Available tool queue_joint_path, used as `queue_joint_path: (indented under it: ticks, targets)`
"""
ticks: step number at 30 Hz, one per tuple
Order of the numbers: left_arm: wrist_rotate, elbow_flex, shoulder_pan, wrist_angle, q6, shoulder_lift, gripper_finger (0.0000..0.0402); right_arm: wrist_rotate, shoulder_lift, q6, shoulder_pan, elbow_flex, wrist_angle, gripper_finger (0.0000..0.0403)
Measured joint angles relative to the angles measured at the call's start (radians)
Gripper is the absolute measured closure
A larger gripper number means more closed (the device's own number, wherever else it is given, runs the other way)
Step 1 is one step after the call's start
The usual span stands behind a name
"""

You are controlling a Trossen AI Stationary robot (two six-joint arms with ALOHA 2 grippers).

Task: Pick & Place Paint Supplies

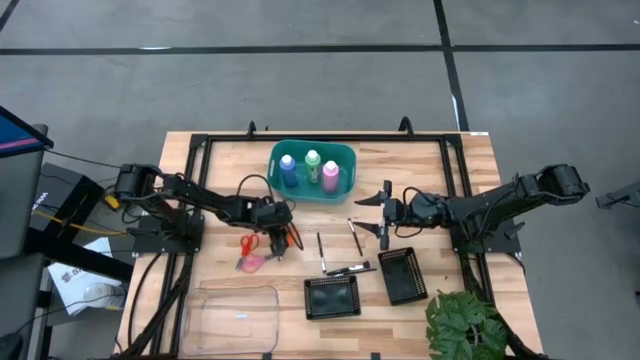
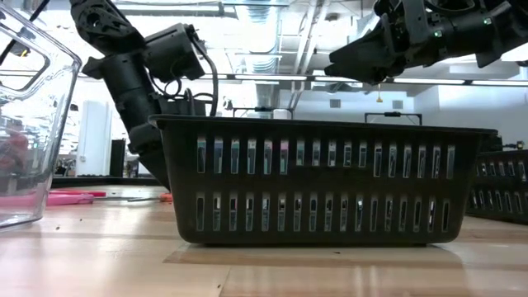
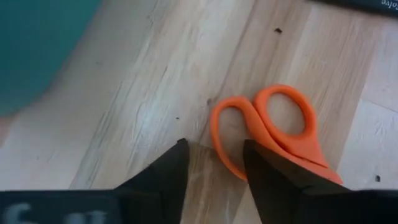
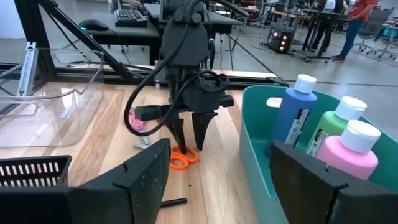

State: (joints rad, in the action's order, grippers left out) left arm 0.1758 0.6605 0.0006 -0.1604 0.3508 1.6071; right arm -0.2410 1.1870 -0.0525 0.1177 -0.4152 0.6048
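Covering the middle of a grey concrete floor, the pale wooden counter (image 1: 225, 160) carries a teal basket (image 1: 312, 186) at its far middle, with the blue bottle (image 1: 288, 170), green bottle (image 1: 312, 166) and pink bottle (image 1: 330, 176) standing in it. Two black mesh trays (image 1: 331, 297) sit near the front edge beside a clear plastic bin (image 1: 229, 318), and a potted plant (image 1: 464, 327) stands at the front right corner. Thin dark brushes (image 1: 355, 237) lie between basket and trays. The left end effector (image 1: 282, 237) points down at the orange scissors (image 3: 273, 134), its fingers (image 3: 163, 174) spread either side of one handle loop, close but not clearly pinching it; red scissors (image 1: 249, 243) and pink scissors (image 1: 250, 262) lie just beside. The right end effector (image 1: 384, 212) hovers right of the basket, fingers spread, holding nothing. The right wrist view shows the room: desks, a keyboard and people standing far back. The low view is mostly blocked by one mesh tray, with ceiling lights beyond.
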Motion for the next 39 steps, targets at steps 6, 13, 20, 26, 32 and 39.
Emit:
queue_joint_path:
  ticks: [6, 13, 20, 26, 32, 39]
  targets:
    - [-0.068, 0.001, 0.001, -0.003, -0.021, 0.001, 0.0376, 0.000, 0.000, 0.000, 0.000, 0.000, 0.000, 0.0149]
    - [-0.078, -0.002, -0.008, 0.012, -0.061, 0.001, 0.0397, 0.000, 0.000, 0.000, 0.000, 0.000, 0.000, 0.0149]
    - [-0.067, -0.008, -0.032, 0.033, -0.085, -0.042, 0.0400, 0.000, 0.000, -0.001, 0.000, 0.000, -0.004, 0.0149]
    - [-0.025, -0.006, -0.056, 0.025, -0.089, -0.160, 0.0401, 0.000, 0.000, 0.000, -0.001, 0.000, -0.016, 0.0149]
    - [0.005, -0.005, -0.071, -0.026, -0.093, -0.274, 0.0401, 0.000, 0.000, 0.000, -0.001, 0.000, -0.016, 0.0149]
    - [0.015, -0.003, -0.075, -0.080, -0.122, -0.399, 0.0401, 0.000, 0.000, 0.000, -0.001, 0.000, -0.017, 0.0149]
